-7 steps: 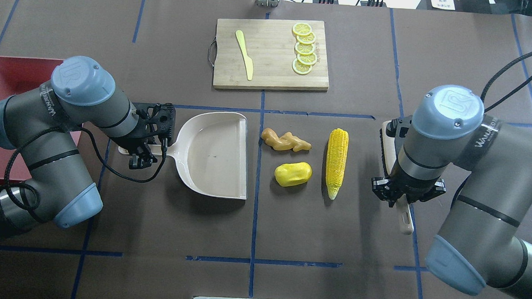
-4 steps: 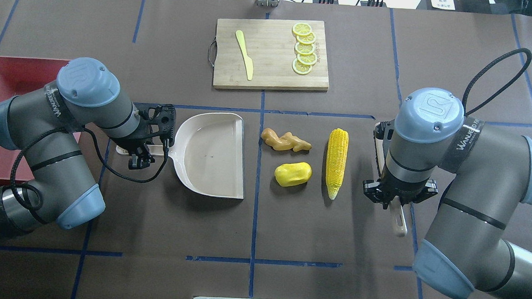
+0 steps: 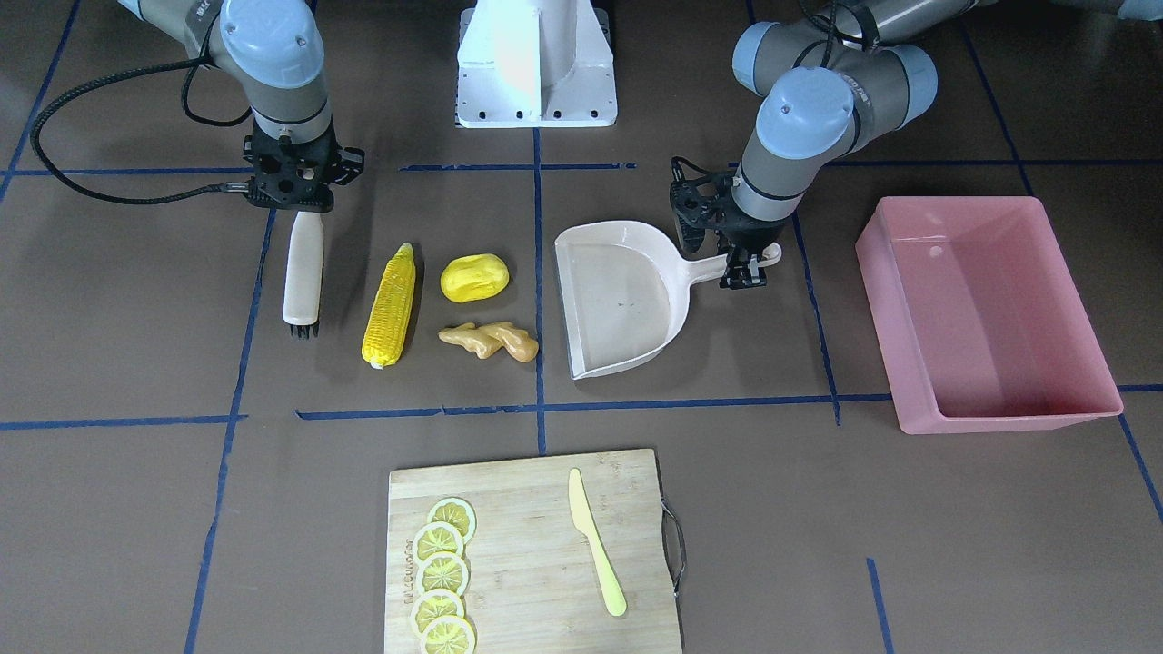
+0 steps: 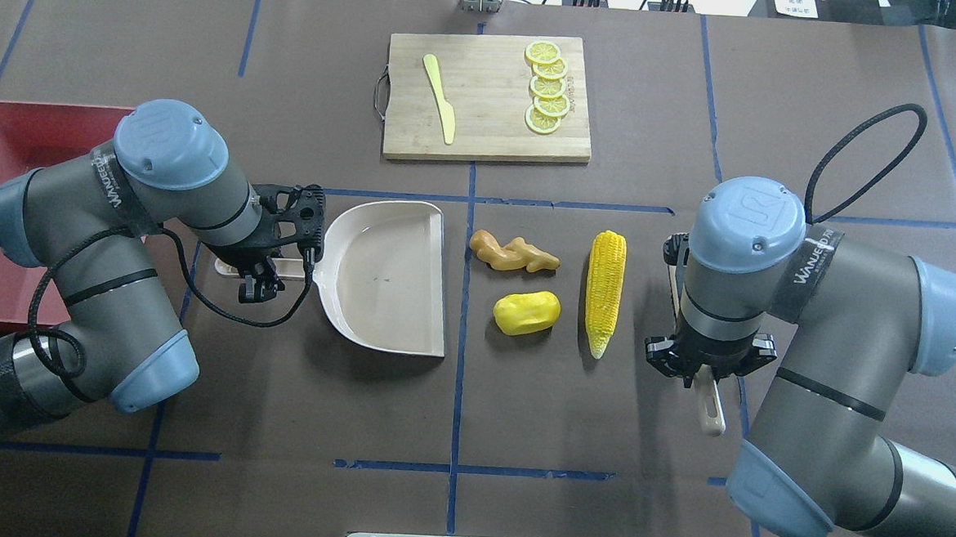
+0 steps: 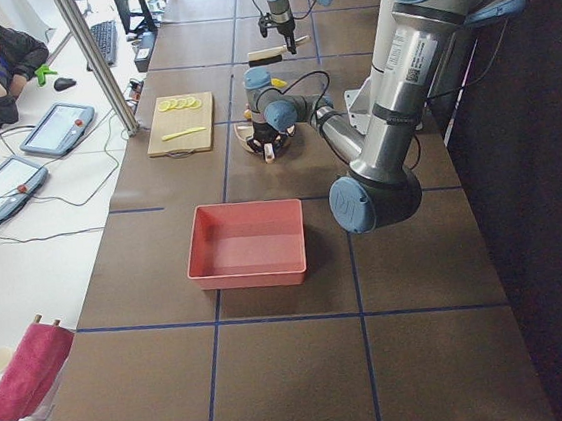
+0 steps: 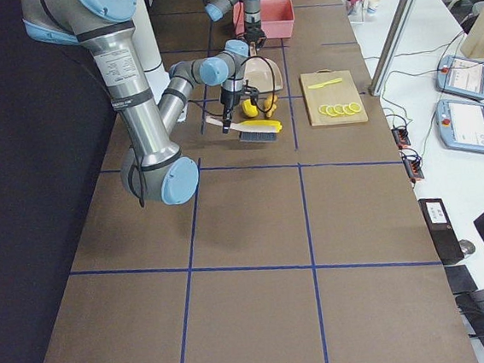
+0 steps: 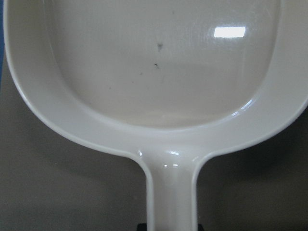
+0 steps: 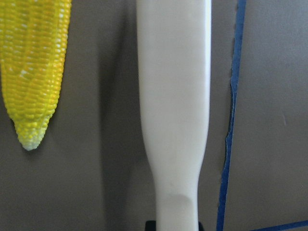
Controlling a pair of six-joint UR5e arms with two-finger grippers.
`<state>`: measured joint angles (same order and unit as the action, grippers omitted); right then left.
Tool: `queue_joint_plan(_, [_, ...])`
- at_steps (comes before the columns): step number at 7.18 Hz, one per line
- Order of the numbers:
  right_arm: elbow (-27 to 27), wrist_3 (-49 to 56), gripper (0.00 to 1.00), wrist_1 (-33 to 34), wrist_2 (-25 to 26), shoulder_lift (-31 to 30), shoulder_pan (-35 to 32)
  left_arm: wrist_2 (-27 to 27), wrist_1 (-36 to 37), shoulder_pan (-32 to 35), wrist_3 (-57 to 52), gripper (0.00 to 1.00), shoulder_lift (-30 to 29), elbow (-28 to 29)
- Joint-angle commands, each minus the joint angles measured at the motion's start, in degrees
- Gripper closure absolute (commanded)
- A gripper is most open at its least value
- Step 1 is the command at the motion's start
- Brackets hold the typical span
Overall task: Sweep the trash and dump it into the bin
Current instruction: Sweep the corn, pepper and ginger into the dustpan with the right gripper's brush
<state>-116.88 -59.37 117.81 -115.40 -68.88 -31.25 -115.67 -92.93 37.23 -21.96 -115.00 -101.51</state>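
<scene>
Overhead exterior: brown mat (image 4: 520, 402), blue tape grid (image 4: 459, 398); L fingers (image 4: 253, 288) clamp dustpan handle (image 4: 286, 269), R fingers (image 3: 316, 205) brush (image 3: 303, 263).

Glossy beige plastic dustpan (image 7: 159, 72), matt brown table cover (image 4: 519, 418), grained wooden board (image 4: 485, 130), smooth pink plastic bin (image 3: 981, 318)

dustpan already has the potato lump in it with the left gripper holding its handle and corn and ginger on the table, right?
Not quite: the dustpan is empty. The potato lump lies on the table with the corn and ginger, outside the pan's open edge, as the overhead exterior view shows. The left gripper does hold the handle.
</scene>
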Motion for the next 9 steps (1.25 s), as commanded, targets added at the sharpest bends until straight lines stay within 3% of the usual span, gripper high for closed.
queue_joint_plan(1, [4.54, -0.3, 1.0, -0.3, 1.4, 3.91, 1.19, 0.0, 0.03, -0.14, 0.08, 0.97, -0.31, 0.0])
queue_joint_plan(5, [10.16, -1.8, 1.0, -1.35, 2.72, 7.96, 3.57, 0.09, 0.2, -0.23, -0.01, 0.96, -0.23, 0.0])
queue_joint_plan(7, [13.87, -3.81, 1.0, -7.92, 2.63, 9.03, 4.35, 0.7, 1.87, -0.58, 0.08, 0.96, -0.84, -0.01])
queue_joint_plan(9, [17.45, -6.44, 1.0, -8.3, 2.72, 13.66, 6.2, 1.15, 1.96, -0.67, 0.08, 0.96, -0.84, -0.01])
